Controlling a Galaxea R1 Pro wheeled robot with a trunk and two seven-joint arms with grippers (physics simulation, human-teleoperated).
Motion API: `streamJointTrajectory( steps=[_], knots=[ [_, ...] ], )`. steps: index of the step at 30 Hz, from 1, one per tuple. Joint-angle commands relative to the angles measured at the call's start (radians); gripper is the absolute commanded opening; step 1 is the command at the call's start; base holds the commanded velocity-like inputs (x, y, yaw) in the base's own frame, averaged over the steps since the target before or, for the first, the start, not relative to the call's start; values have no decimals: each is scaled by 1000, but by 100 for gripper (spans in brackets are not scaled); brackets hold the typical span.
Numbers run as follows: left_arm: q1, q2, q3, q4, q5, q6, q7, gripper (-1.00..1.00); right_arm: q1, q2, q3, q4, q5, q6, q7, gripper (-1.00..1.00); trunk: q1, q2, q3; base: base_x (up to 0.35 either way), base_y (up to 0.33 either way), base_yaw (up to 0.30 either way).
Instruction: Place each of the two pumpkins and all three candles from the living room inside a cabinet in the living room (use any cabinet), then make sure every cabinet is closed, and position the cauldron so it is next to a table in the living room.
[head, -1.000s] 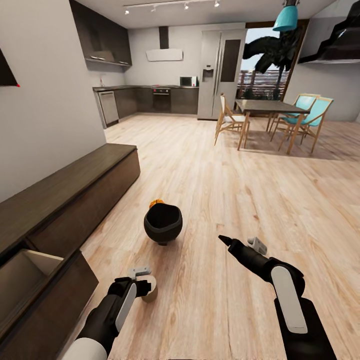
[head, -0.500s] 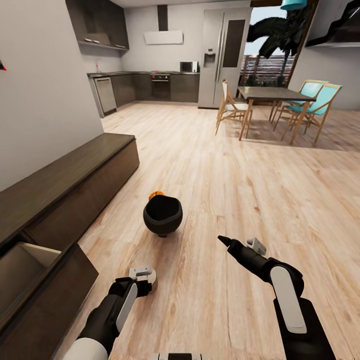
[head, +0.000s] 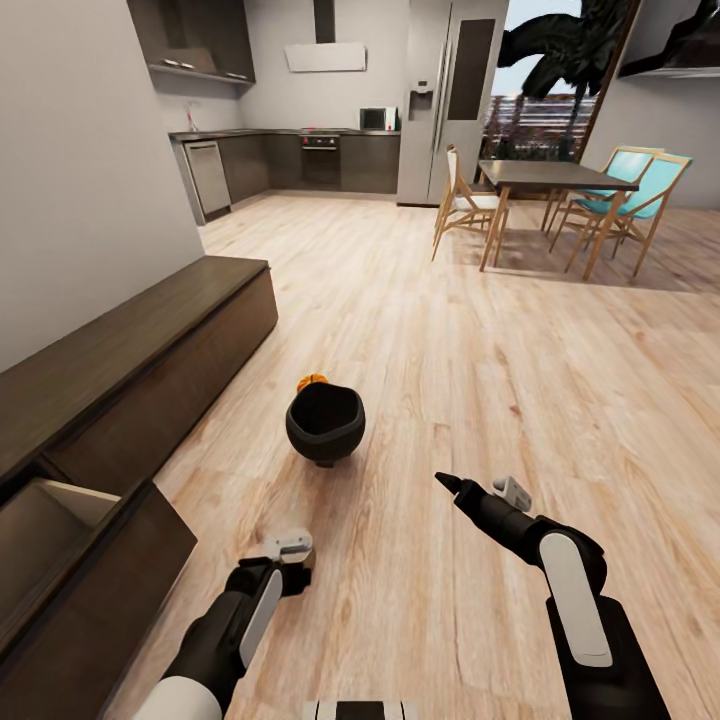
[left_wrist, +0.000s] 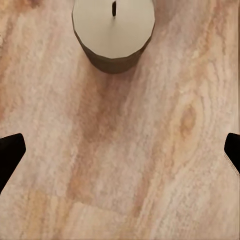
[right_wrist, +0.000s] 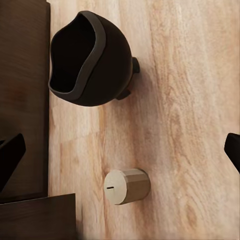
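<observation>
- Left end effector (left_wrist: 120, 150), jaws spread wide and empty, hovers above a short beige wax candle (left_wrist: 113, 31) standing on the pale wooden floor (head: 450, 350).
- Right end effector (head: 478, 487) released, holding nothing.
- Round black cauldron (head: 325, 423) stands on the floor near the long dark-brown cabinet (head: 130, 370), whose nearest drawer is open; a small orange pumpkin (head: 313, 381) sits just behind it.

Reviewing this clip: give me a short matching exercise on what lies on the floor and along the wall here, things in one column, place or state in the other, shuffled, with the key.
Things:
1. cauldron
2. pumpkin
3. candle
4. cabinet

Place or state:
A. partly hidden just behind the black pot
B. standing upright on the floor, wick end up
C. along the wall, one drawer pulled open at the near end
D. standing on the floor, mouth open and tilted

Pairs: 1-D, 2-A, 3-B, 4-C
</observation>
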Motion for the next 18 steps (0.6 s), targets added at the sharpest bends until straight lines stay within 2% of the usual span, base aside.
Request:
streamJointTrajectory(
  steps=[1, 15, 18],
  knots=[
    [0, 0, -4, 3, 10, -5, 10, 100, -1, 1, -2, -1, -11, 4, -9, 100, 0, 0, -1, 41, 0, 0],
    [0, 0, -5, 9, 9, -14, 10, 100, -1, 2, -1, 0, -11, 4, -9, 100, 0, 0, -1, 119, 17, 0],
    [0, 0, -5, 9, 9, -14, 10, 100, -1, 2, 0, 0, -11, 4, -9, 100, 0, 0, -1, 226, 35, 0]
  ],
)
